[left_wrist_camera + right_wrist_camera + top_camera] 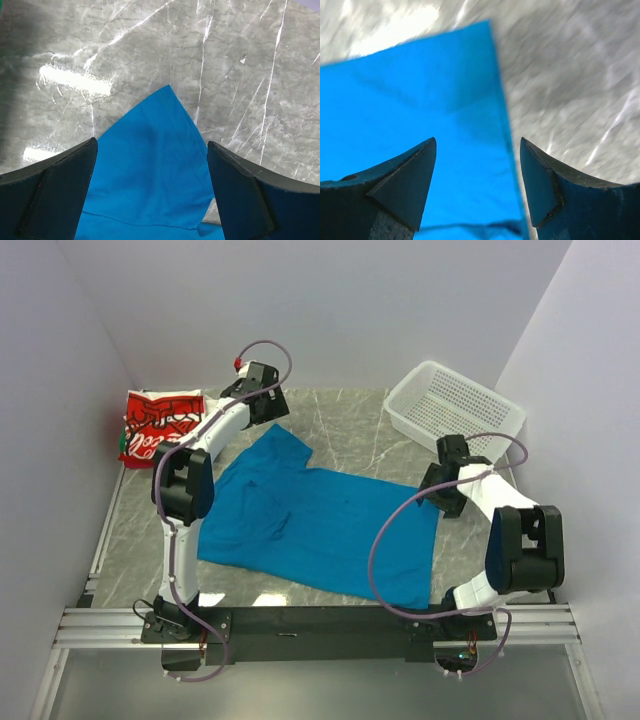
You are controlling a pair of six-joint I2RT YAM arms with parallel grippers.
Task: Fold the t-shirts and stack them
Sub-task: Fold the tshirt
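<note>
The red-and-white t-shirt [160,420] lies folded at the far left corner of the table [345,408]; white script lettering runs across its red panels, but it is too small in the top view to read for certain, and a bit of green shows at its left edge.

The blue t-shirt [320,525] is spread flat at the middle of the table, its long axis running left to right and slanting toward the near right; a straight edge faces the right arm, and one pointed corner reaches toward the far edge; part of its left side is hidden behind the left arm, and I cannot make out the collar.

The left hand [152,150] hangs over that far corner, fingers [60,190] spread wide with nothing between them; the right hand [478,145] is likewise open above the shirt's right edge, this view being blurred; whether either touches the cloth I cannot tell.

A white perforated basket [455,405] stands at the far right, apart from both shirts.
</note>
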